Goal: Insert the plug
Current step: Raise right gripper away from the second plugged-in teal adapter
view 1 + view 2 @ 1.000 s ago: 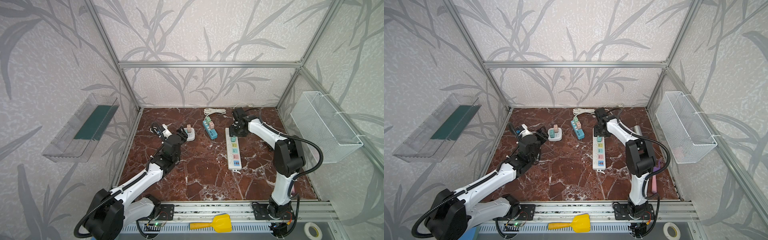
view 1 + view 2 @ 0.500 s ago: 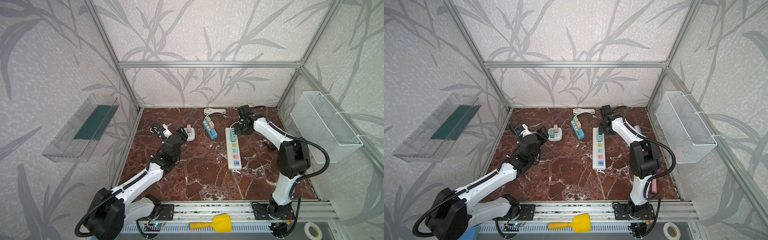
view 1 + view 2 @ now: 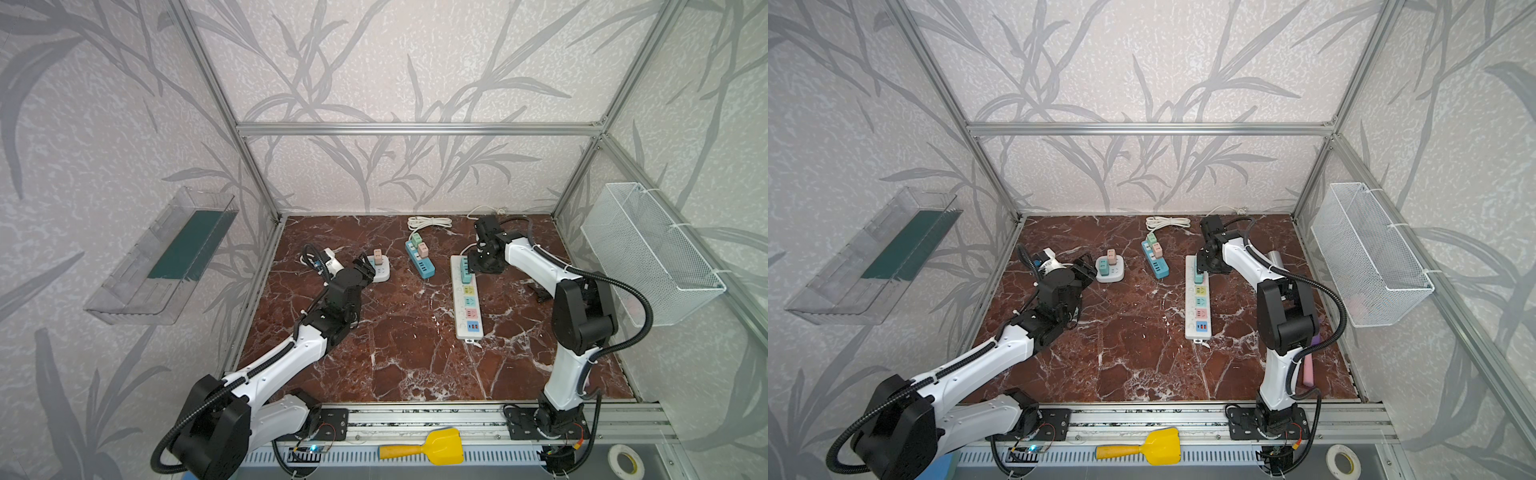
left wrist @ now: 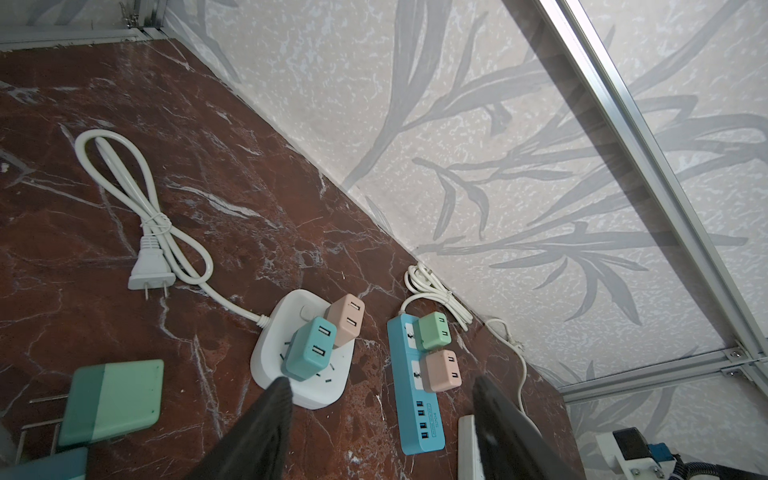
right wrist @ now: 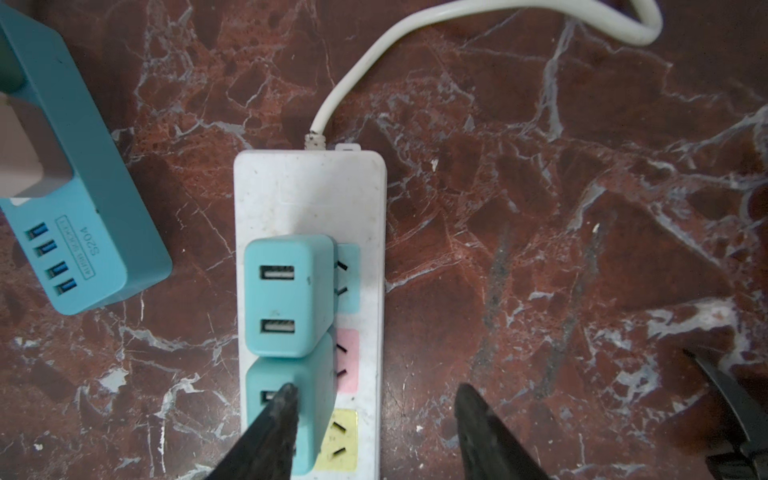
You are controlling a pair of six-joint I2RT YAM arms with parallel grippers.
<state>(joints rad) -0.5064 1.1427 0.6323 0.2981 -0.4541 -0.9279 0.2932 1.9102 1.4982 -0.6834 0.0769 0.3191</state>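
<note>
A white power strip (image 5: 307, 187) lies on the marble floor, right of centre in both top views (image 3: 467, 303). Two teal plugs stand in its sockets near the cord end, one (image 5: 286, 295) further from my fingers than the other (image 5: 320, 374). My right gripper (image 5: 378, 399) hangs open over them; one fingertip (image 5: 286, 399) overlaps the nearer teal plug, the other is over bare floor. My left gripper (image 4: 380, 386) is open and empty beside a white square socket (image 4: 299, 374) holding a teal and a pink plug. A loose green plug (image 4: 112, 399) lies flat, prongs showing.
A blue strip (image 3: 419, 259) with a green and a pink plug lies between the arms. A coiled white cord (image 4: 145, 208) rests near the back wall. A small black object (image 3: 540, 293) lies at the right. A wire basket (image 3: 648, 253) hangs on the right wall.
My right gripper shifted a little to the right over the white strip's plugged end, jaws slightly narrower. The left arm has not moved.
</note>
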